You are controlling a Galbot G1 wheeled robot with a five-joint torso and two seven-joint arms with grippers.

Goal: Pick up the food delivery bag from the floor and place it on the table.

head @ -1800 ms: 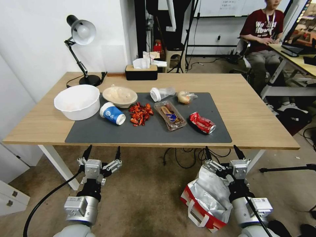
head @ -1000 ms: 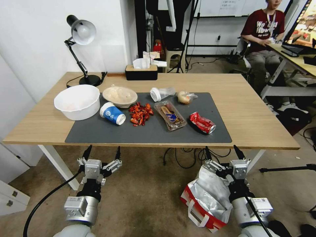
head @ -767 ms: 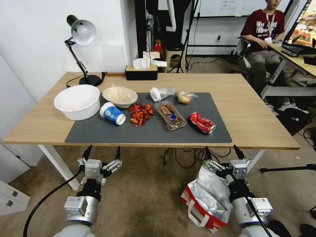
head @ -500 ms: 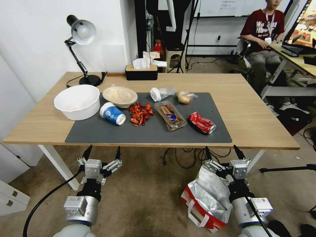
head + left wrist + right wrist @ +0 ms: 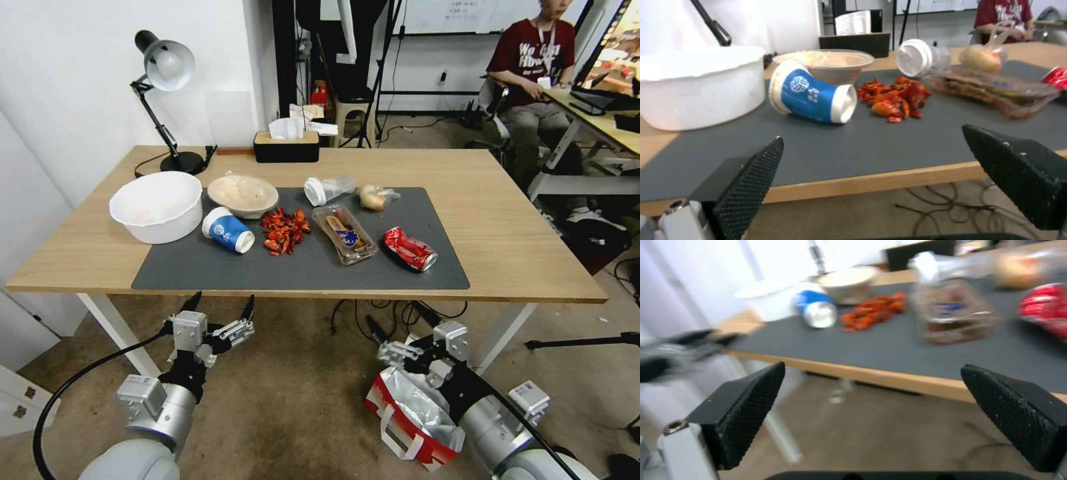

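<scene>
- Silver foil lining marks the food delivery bag [image 5: 415,415]: you see it on the floor [image 5: 293,393], mouth up, just beside the table [image 5: 533,260] at its near edge, ungrasped.
- Right gripper [image 5: 402,328] hangs above the bag's mouth with its fingers spread wide, empty; this pose looks like a set-up for reaching the rim or strap handles.
- Left gripper [image 5: 221,305] hovers below the table edge, fingers likewise apart, holding nothing.
- On the grey mat [image 5: 300,267]: white bowl [image 5: 157,205], tan bowl [image 5: 243,195], tipped blue cup [image 5: 228,231], red food scraps [image 5: 284,230], clear tray [image 5: 345,233], crushed red can [image 5: 409,249].
</scene>
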